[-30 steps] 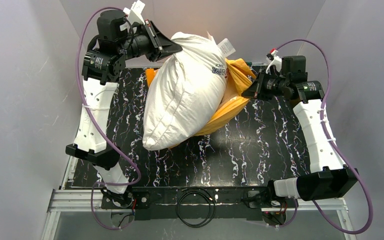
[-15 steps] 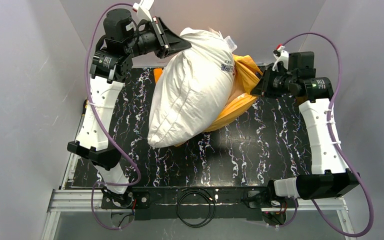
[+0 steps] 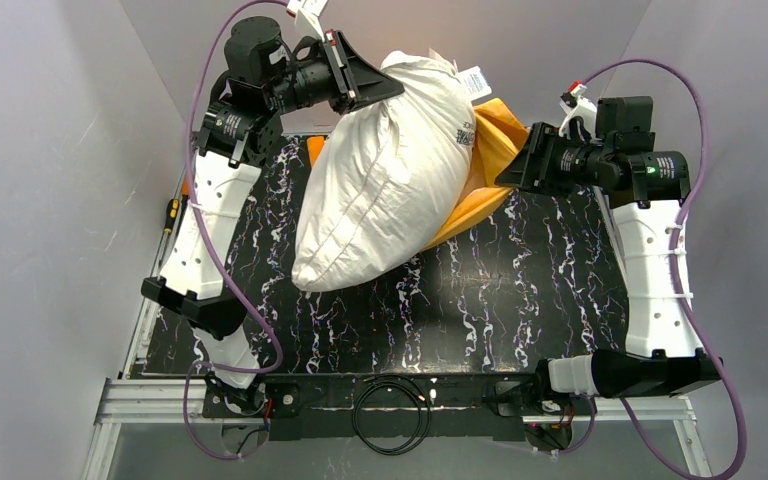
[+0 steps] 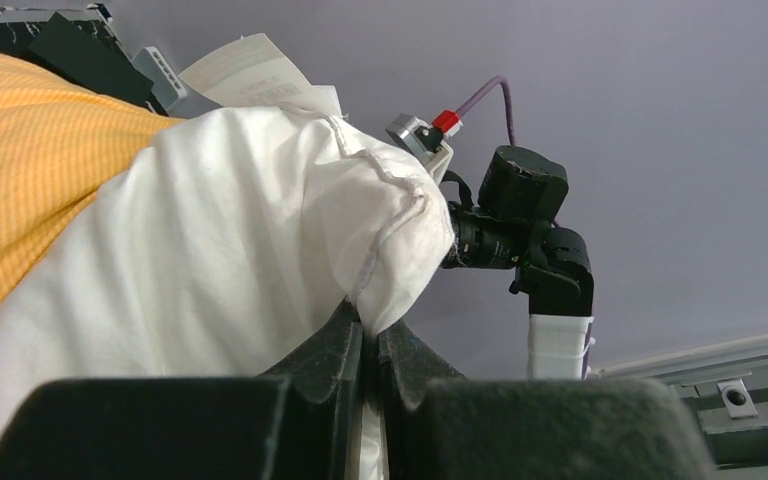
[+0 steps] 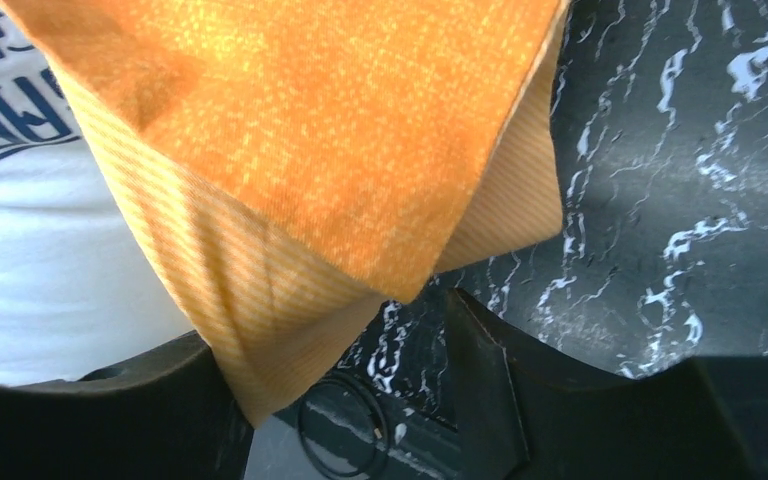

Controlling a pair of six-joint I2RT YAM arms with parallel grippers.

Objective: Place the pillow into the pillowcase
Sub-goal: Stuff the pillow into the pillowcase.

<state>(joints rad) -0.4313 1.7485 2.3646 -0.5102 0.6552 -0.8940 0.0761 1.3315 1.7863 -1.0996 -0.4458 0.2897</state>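
Note:
The off-white pillow (image 3: 380, 190) hangs slanting over the table, its lower end near the table's middle. At the pillow's top corner, my left gripper (image 3: 385, 85) is shut on the seam; in the left wrist view the fingers (image 4: 345, 350) pinch that white corner (image 4: 390, 260). The orange pillowcase (image 3: 485, 165) lies behind and under the pillow's right side, and shows at the left (image 4: 20, 150) of the left wrist view. My right gripper (image 3: 515, 165) stands open at the pillowcase's right edge. In the right wrist view (image 5: 345, 350) a loose orange fold (image 5: 310, 180) droops between the spread jaws, against the left one.
The black marbled table (image 3: 520, 300) spreads out in front of the pillow. A screwdriver (image 3: 172, 212) lies at the table's left edge. A coiled black cable (image 3: 392, 412) sits on the front rail between the arm bases. Grey walls close in on three sides.
My right gripper has opened and let go of the pillowcase, drawing slightly right. My left gripper has carried the pillow's corner up and to the right.

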